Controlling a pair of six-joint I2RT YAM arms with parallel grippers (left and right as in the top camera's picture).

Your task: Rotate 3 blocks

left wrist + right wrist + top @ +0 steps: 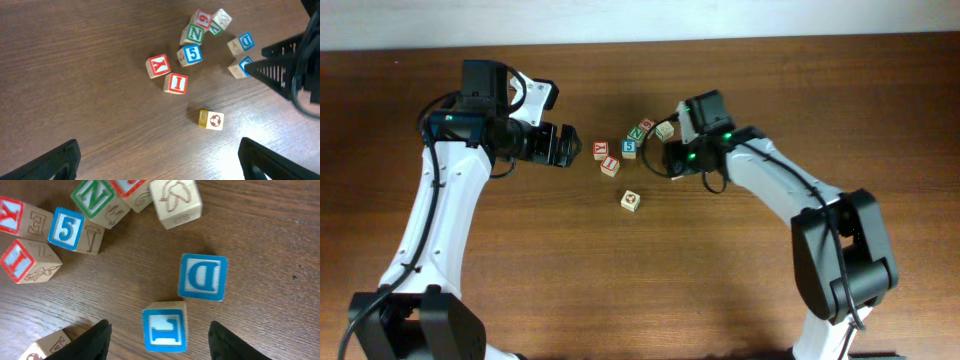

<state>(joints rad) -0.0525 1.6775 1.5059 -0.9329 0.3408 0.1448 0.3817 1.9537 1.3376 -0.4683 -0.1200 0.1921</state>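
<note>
On the dark wooden table (620, 290), the right arm (790, 190) angled in from the lower right, elbow bent. Its right gripper (162, 342) pointed down over the pale wooden cube with a blue-printed letter face (165, 328), fingers apart on either side with gaps showing and nothing gripped. Just beside it lay the pale cube with the blue "D" (202, 277). The left gripper (558, 145) hung wide open and empty, left of the cluster of lettered cubes (630, 148). The pale cube with a brownish picture (631, 201) sat alone amid open tabletop; only the left wrist view showed its yellow side.
</note>
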